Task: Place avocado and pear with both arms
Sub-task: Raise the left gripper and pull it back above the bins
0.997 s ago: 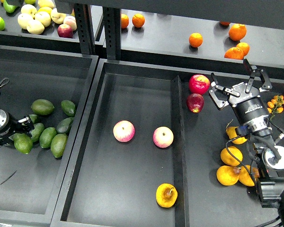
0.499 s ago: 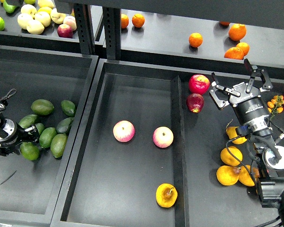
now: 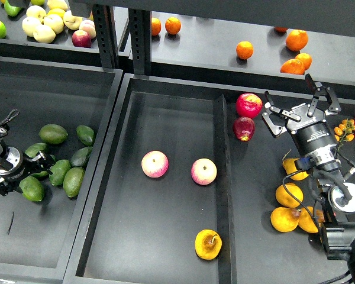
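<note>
Matte black tray (image 3: pixel 165 106), dimpled golden pear (image 3: pixel 208 244)

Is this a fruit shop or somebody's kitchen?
Probably a mock fruit stall, not a kitchen: black display trays sort fruit by kind, with green avocados in one bin, oranges on a shelf and pink apples in the middle.

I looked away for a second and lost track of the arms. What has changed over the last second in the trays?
The left gripper shifted slightly among the green fruit in the left tray, and the avocado at its fingertips slid a little down and right with it. The right gripper stayed open above the right tray. The pear, both pink-yellow apples and the two red apples did not move.
</note>
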{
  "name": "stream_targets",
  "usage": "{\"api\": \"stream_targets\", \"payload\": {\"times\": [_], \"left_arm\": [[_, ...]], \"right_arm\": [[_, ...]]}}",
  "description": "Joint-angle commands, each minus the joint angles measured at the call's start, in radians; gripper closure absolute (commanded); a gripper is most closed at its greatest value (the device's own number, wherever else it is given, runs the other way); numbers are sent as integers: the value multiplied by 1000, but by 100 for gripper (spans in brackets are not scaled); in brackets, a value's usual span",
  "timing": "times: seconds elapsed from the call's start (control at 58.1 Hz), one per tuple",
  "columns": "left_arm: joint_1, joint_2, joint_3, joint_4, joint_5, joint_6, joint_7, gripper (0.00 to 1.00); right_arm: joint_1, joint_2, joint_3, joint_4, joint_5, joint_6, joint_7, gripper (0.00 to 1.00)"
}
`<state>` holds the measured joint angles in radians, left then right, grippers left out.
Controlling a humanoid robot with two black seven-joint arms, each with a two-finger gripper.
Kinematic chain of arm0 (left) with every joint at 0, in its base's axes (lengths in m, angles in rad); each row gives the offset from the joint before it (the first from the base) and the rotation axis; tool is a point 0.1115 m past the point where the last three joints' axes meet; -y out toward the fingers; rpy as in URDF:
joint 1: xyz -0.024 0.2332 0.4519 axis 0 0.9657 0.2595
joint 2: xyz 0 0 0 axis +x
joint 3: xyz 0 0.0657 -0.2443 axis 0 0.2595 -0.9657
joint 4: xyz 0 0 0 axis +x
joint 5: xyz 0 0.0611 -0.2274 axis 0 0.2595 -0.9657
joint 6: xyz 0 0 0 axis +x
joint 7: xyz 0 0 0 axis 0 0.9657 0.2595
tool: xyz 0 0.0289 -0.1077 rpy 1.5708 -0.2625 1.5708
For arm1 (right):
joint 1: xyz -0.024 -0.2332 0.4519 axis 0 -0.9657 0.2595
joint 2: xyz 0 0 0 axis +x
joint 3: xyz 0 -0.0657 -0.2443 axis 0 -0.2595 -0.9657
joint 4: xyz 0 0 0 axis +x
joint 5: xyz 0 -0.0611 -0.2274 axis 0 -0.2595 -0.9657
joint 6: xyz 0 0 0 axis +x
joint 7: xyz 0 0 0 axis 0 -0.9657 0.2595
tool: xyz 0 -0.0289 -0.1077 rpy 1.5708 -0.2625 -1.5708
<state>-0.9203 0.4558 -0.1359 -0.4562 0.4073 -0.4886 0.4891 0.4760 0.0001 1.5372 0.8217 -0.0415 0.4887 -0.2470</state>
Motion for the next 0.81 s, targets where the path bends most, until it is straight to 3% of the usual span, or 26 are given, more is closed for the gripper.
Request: {"api": "stream_targets", "payload": {"times": [0.0,0.258,0.447,0.585,0.671,0.705,0.791], "left_arm": [[3,-28,-171,-2,-5,0,0,1],[14,-92,-477,-42,-103,0,0,1],[107,-157,-751,-157,-119,0,0,1],[190,-273,-987,-239,-120,0,0,1],[251,-365,-1114,-321,-119,0,0,1],[308,-448,-1209,-426,-119,0,-20,1],[353,-456,-1274,-515,-120,0,-40,1]], "right_arm": [[1,0,0,1,0,0,0,0],[1,0,1,2,0,0,0,0],[1,0,1,2,0,0,0,0],[3,0,1,2,0,0,0,0],[6,0,1,1,0,0,0,0],[10,0,1,1,0,0,2,0],[12,0,1,-4,0,0,5,0]]}}
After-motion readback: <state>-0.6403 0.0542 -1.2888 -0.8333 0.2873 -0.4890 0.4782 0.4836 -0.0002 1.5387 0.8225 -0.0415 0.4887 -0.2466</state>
